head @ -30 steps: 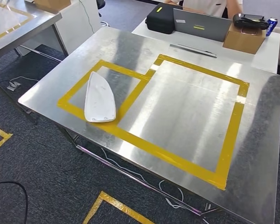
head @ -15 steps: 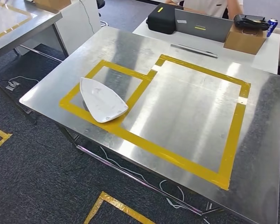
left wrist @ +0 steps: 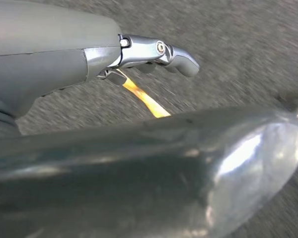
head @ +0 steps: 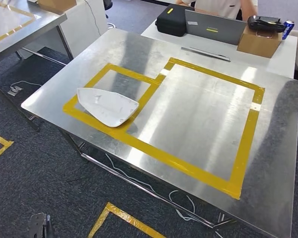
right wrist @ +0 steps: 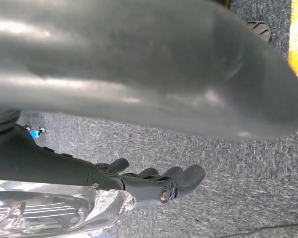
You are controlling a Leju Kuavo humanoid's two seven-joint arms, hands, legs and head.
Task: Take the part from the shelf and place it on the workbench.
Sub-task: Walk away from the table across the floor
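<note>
White part down on the steel worktop, both hands free of it

The white part (head: 107,106) lies flat at centre-left of the head view, across the near edge of the small yellow tape outline (head: 113,99) on the worktop (head: 200,114); the left hand (left wrist: 155,52) hangs over carpet, fingers extended, holding nothing; the right hand (right wrist: 159,183) likewise, fingers loosely apart, released.

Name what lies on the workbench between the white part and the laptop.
In the head view, yellow tape crosses bare metal workbench between the white part and the laptop.
</note>
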